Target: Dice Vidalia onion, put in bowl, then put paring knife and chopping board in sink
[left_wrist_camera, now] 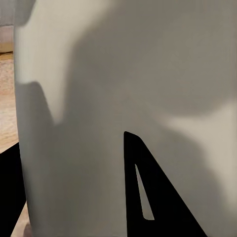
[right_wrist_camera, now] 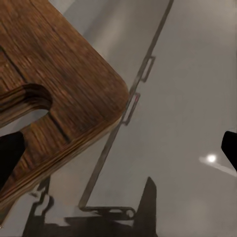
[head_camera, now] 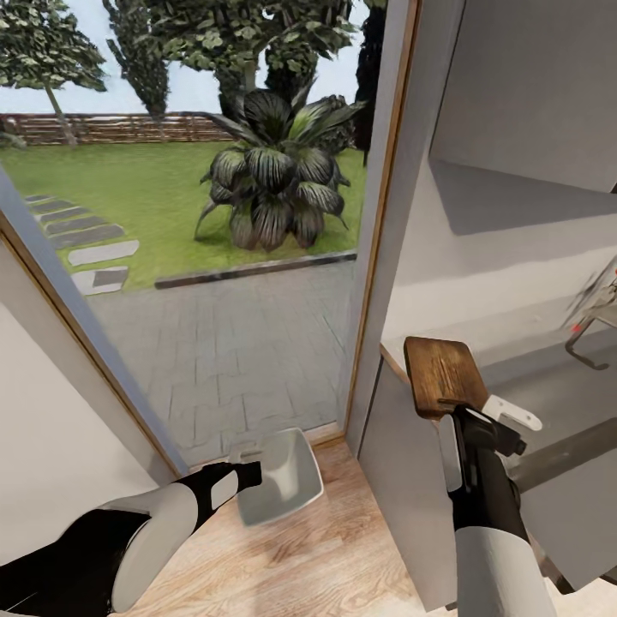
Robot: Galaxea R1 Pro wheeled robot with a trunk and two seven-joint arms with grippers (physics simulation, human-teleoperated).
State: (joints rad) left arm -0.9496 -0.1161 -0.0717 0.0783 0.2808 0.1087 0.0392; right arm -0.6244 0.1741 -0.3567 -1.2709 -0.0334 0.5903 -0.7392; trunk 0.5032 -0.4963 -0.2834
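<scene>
My left gripper [head_camera: 247, 473] is shut on the rim of the white bowl [head_camera: 287, 480], holding it tilted low over the wooden floor. In the left wrist view the bowl's wall [left_wrist_camera: 123, 74] lies against one black finger [left_wrist_camera: 148, 197]. The brown chopping board [head_camera: 439, 370] lies on the left end of the grey countertop [head_camera: 514, 343], at my right gripper [head_camera: 480, 416]. In the right wrist view the board [right_wrist_camera: 64, 84] lies over one finger [right_wrist_camera: 9, 153] by the handle slot, with the other finger [right_wrist_camera: 230, 146] far apart. The onion, its dice and the knife are out of view.
The chrome tap [head_camera: 593, 330] with its red knob stands at the far right. A steel rim line [right_wrist_camera: 116, 138] runs across the counter below the board. A glass door [head_camera: 214, 257] ahead looks onto a garden. A white wall [head_camera: 51, 446] stands at the left, a grey cabinet front [head_camera: 403, 497] below the counter.
</scene>
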